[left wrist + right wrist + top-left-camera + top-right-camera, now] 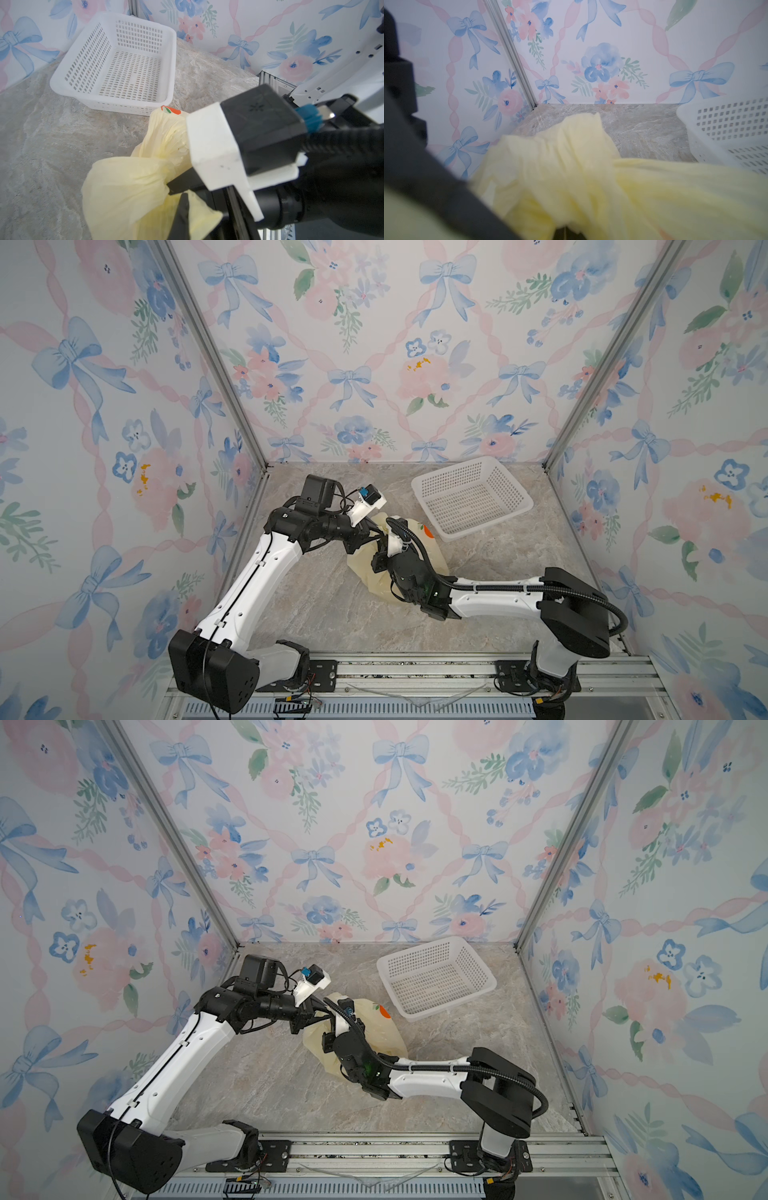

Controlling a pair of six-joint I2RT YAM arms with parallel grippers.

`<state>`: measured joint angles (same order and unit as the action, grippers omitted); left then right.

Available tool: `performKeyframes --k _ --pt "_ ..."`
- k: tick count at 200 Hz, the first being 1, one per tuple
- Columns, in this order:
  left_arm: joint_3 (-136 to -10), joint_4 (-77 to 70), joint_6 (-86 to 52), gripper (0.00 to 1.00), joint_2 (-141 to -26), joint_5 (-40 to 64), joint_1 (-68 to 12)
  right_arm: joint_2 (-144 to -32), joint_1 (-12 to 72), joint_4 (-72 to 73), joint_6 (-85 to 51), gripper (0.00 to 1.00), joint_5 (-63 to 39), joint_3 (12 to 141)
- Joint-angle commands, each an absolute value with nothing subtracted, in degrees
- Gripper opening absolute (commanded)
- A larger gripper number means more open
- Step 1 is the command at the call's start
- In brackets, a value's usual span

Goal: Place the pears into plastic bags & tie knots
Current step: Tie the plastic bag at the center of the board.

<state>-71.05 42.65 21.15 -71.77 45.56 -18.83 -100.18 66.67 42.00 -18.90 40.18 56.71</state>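
The pale-yellow plastic bag (430,549) (384,1031) bulges on the marble table in both top views, an orange fruit print on its far side. The pears are hidden inside it. My left gripper (375,536) (182,200) reaches in from the left and is shut on a bunched handle of the bag (124,191). My right gripper (382,551) (566,232) comes from the front right, meets the left one over the bag's top, and is shut on gathered yellow film (571,176). The film twists between both grippers; whether a knot has formed I cannot tell.
A white perforated basket (424,489) (388,969) (173,62) (685,124) stands empty just behind and right of the bag. Floral walls close the table on three sides. A metal rail (415,668) carrying both arm bases runs along the front edge.
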Motion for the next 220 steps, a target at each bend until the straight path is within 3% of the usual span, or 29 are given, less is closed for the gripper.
performKeyframes --k 1,63,102,133,156,176,190,220 --pt "-70.8 39.5 19.0 0.0 -67.1 57.6 -20.4 -105.6 63.3 48.5 -11.9 0.0 43.1 57.1" --pt "-64.7 30.7 11.2 0.03 -64.6 54.0 -22.1 -104.1 57.7 61.6 -5.6 0.0 43.7 52.8" --pt "-64.5 27.3 8.1 0.07 -65.5 48.1 -22.1 -100.7 54.4 64.7 -4.3 0.0 37.0 48.1" --pt "-66.8 26.5 8.9 0.27 -65.3 41.6 -21.9 -99.5 52.9 62.5 -3.4 0.0 31.8 47.7" --pt "-68.6 26.3 9.6 0.56 -64.5 31.8 -21.3 -99.4 52.7 61.7 -3.5 0.0 30.8 47.6" --pt "-68.5 25.8 11.4 0.73 -64.7 25.5 -20.1 -99.3 52.7 61.1 -3.7 0.0 30.5 47.8" --pt "-67.9 25.3 12.6 0.78 -66.6 21.6 -19.5 -99.2 52.7 60.8 -3.8 0.0 30.5 47.7" --pt "-68.8 25.1 15.8 0.83 -73.1 26.2 -19.0 -98.8 52.9 60.2 -4.3 0.0 30.4 47.4"
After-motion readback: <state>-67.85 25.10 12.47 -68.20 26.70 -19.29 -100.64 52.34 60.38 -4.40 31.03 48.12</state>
